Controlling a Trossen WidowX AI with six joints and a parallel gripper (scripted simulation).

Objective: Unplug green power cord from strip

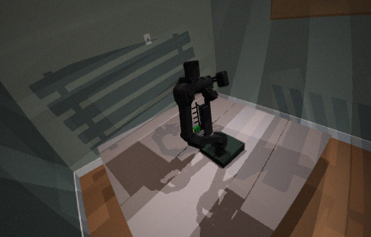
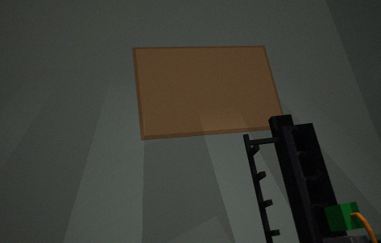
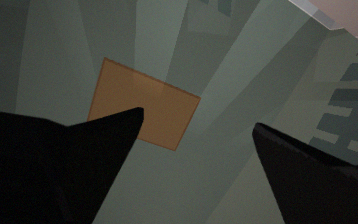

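Nearest to the wrist view, the gripper (image 3: pixel 197 145) has its two dark fingers spread wide apart with nothing between them, only grey-green wall and a brown panel (image 3: pixel 145 102) showing through the gap. It's aimed away from the work, up toward the wall, well apart from plug, cord and strip. Out on the table (image 1: pixel 296 157), the black arm (image 1: pixel 188 106) rises from a dark base plate (image 1: pixel 235 149) that sits toward the far side of the table, folding up and over with its head (image 1: pixel 220 78) high above everything. Tucked just behind the arm's lower links stands the power strip (image 1: pixel 206 115), an upright black bar, with a thin black rack (image 1: pixel 198 114) just beside it. And there's the green plug (image 1: pixel 197 129), low on the strip, peeking out beside the elbow. From the exterior view the green plug (image 2: pixel 338 217) is pressed against the face of the power strip (image 2: pixel 308 177) near its bottom, so it looks seated in its socket, with an orange cord (image 2: pixel 365 225) curling out of it and down. Beyond the strip, the rack (image 2: pixel 258 185) shows its short pegs, and farther back the brown panel (image 2: pixel 205 90) hangs on the wall.
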